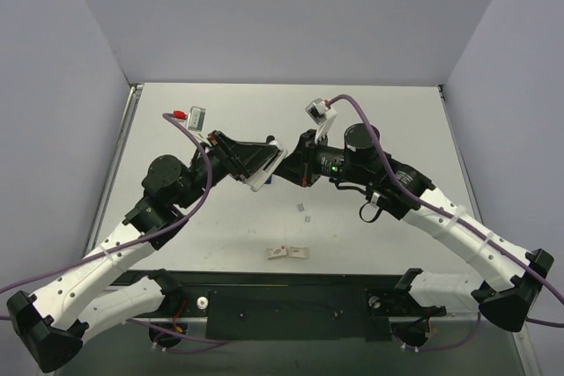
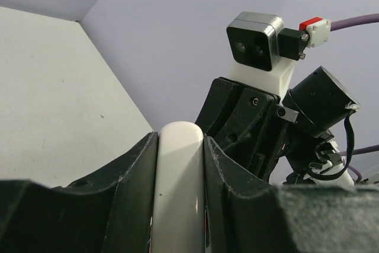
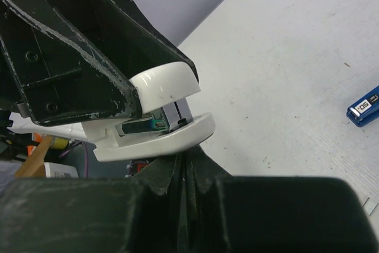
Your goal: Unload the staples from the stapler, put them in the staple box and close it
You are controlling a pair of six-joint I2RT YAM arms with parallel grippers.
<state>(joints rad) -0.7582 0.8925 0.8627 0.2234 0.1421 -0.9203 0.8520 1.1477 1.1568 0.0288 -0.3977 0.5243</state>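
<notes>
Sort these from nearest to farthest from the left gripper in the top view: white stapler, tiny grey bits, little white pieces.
1. The white stapler, clamped in the left gripper.
2. The tiny grey bits, on the table to its right.
3. The little white pieces, by the near edge.

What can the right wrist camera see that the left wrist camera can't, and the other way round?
Right wrist only: the white stapler's gaping end with metal inside, and a small blue item lying on the table. Left wrist only: the other arm's camera. Both: the stapler, clamped by the left gripper and met by the right gripper.
</notes>
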